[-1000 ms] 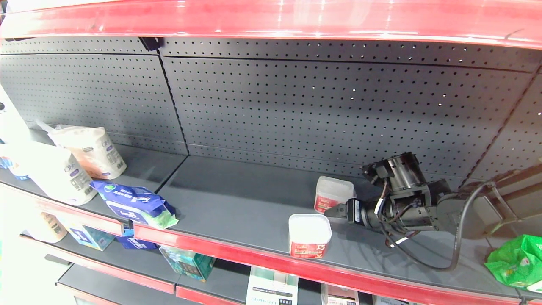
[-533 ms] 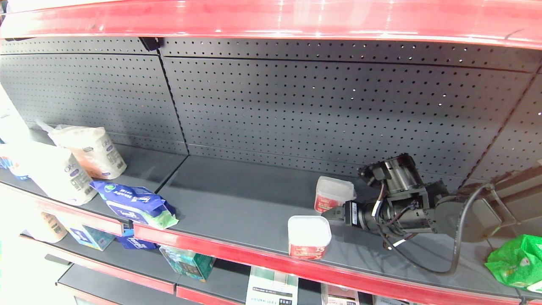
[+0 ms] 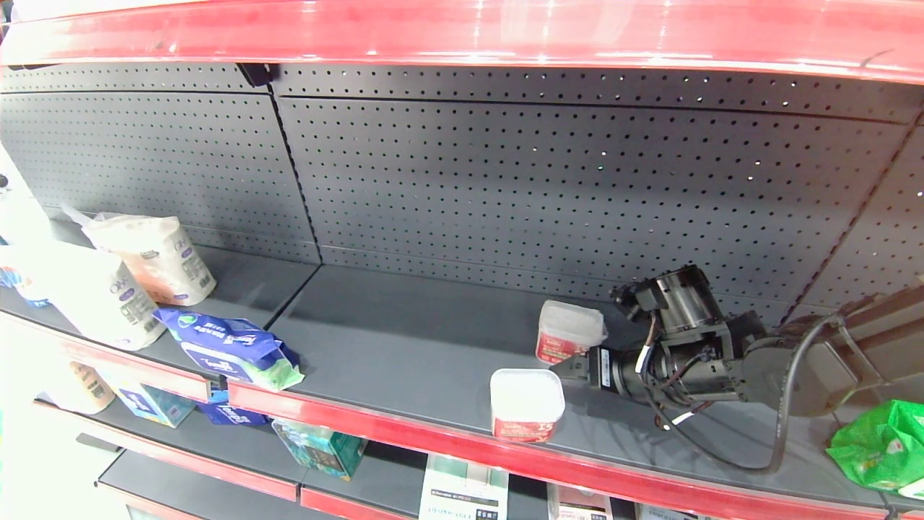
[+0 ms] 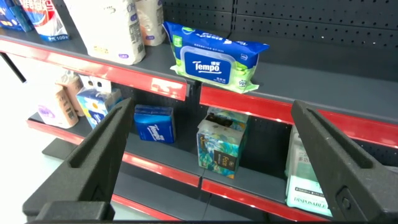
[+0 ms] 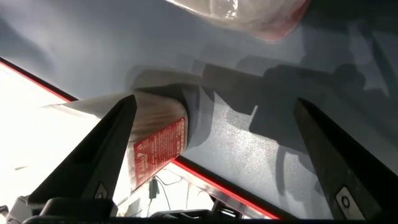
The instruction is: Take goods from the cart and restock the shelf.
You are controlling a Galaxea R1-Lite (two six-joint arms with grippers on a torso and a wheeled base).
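My right hand [image 3: 570, 366] is lying released, fingers spread, lower right of centre. Front tub [image 3: 527, 404] is standing at the shelf [image 3: 404, 347] edge just beside it, rear tub [image 3: 569, 331] behind. My left hand [image 4: 210, 111] is hanging open.

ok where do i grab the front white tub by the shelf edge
Grip the front tub across its side walls, below the wider top, coming in level from the robot's right, where the right tool sits open. It stands upright near the shelf lip, so a push from behind could tip it off.
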